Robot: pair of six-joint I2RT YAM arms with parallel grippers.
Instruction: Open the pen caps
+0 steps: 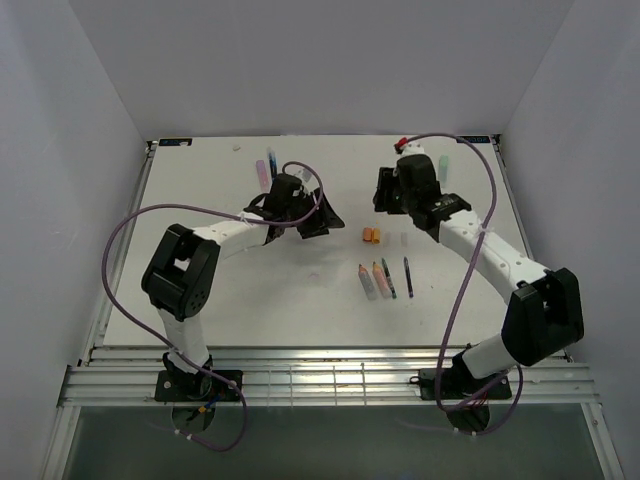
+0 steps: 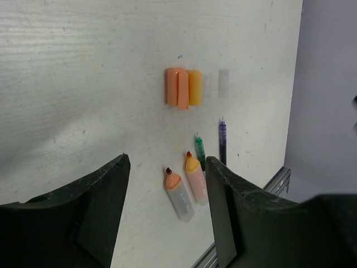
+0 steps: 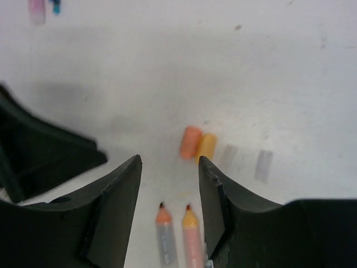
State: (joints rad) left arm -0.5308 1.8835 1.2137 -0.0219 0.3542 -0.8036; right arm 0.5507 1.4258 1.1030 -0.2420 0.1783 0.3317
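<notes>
Orange caps [image 2: 183, 87] lie loose; four pens [image 2: 195, 178] just beside them show bare tips. At least three pens [image 1: 266, 165] well beyond the caps likely remain. Left gripper [image 2: 167, 164] and right gripper [image 3: 168, 162] fingers stand apart, empty.

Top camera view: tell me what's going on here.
This is a pen-uncapping job, partway done. Four pens lie side by side with their tips bared, and the orange and yellow caps sit just beyond them. The left gripper and the right gripper both hover open nearby, holding nothing. A pink pen, a blue pen and a pale green pen lie at the far edge of the table. They are too small to tell whether they are capped.
</notes>
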